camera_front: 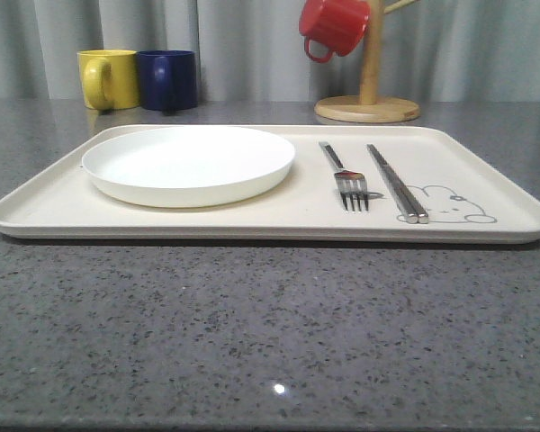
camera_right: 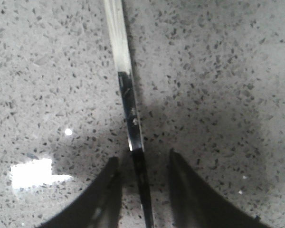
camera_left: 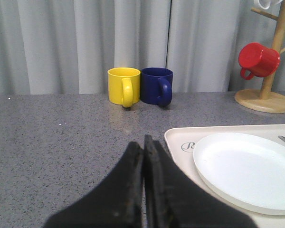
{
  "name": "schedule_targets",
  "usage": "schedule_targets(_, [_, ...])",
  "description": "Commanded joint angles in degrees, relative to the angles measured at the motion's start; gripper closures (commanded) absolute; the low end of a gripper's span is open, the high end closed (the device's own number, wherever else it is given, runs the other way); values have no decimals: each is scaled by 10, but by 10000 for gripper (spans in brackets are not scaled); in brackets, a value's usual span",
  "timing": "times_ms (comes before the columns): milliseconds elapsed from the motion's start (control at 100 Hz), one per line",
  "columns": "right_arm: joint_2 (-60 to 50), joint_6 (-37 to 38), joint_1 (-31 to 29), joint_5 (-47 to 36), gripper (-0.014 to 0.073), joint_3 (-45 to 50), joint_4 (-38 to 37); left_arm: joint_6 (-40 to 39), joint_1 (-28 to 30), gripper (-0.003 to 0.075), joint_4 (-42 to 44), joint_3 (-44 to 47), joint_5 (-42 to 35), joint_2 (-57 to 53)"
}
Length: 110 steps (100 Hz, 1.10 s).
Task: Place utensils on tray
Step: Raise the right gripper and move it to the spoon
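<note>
On the tray [camera_front: 63, 211], fork [camera_front: 342, 175] and chopsticks [camera_front: 394, 180] lie parallel, right of the plate [camera_front: 189, 164], fork tines toward the camera. The left pincer [camera_left: 143, 156] is pressed together. The right pincer [camera_right: 141, 164], spread, straddles a slim metal handle [camera_right: 128, 99] lying on the surface [camera_right: 218, 71].

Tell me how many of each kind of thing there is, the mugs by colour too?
Yellow mug: 1
Blue mug: 1
Red mug, hanging on the wooden mug stand: 1
White mug, hanging on the wooden mug stand: 1
Plate: 1
Fork: 1
Chopsticks: 1 pair
Tray: 1
Metal handle lying on the counter under the right gripper: 1
Total: 10, stand included
</note>
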Motion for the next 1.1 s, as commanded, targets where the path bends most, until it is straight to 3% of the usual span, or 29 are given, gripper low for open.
schedule_targets(0, [-23,-5,-3,-16,461,-17,0,-1,1,738,-3,-15,-49,3])
schedule_targets(100, [-23,-5,-3,-14,582,-17,0,-1,1,738,-3,-15,-49,3])
schedule_targets(200, [-23,-2,-3,-14,645,-17,0,-1,1,738,-3,-15,-49,3])
schedule_targets(600, [-109,9,22,8,650,-18,35,-1,1,738,-3,-15,-49,3])
schedule_targets(840, [-180,58,118,30,650,-18,35,-1,1,738,-3,-15,-49,3])
schedule_targets(1090, [-175,164,244,-1,650,-18,-3,-1,1,738,-3,-15,-49,3])
